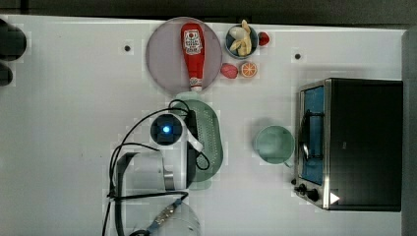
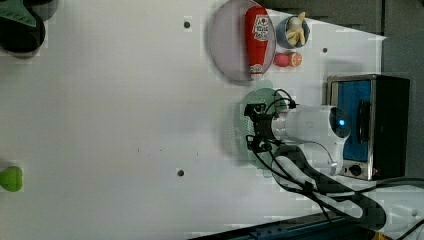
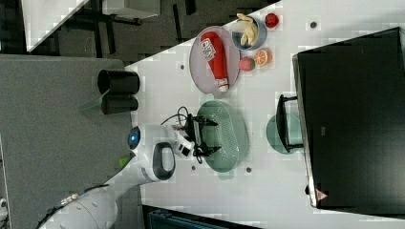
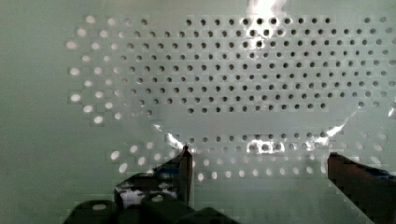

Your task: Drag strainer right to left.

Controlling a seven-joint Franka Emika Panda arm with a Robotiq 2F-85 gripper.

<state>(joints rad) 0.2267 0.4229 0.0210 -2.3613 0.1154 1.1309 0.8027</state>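
The strainer (image 1: pixel 212 132), a pale mint-green oblong colander dotted with holes, lies mid-table just below the round plate in the top view. It appears again in the left view (image 2: pixel 260 95) and the right view (image 3: pixel 230 138). My gripper (image 3: pixel 206 136) reaches down into it, over the half toward the top view's left. The wrist view looks straight onto the strainer's perforated floor (image 4: pixel 233 70). There my gripper (image 4: pixel 259 161) stands open, its dark fingertips (image 4: pixel 184 163) wide apart just above the floor, with nothing between them. The arm covers the strainer's left edge in the top view.
A grey-lilac plate (image 1: pixel 162 54) with a ketchup bottle (image 1: pixel 193 49) touches the strainer's far end. A bowl of banana (image 1: pixel 241 42) and small fruits (image 1: pixel 248 69) sit beside it. A mint cup (image 1: pixel 274 144) and toaster oven (image 1: pixel 354 142) stand at the top view's right. Black cylinders (image 1: pixel 10 42) stand far left.
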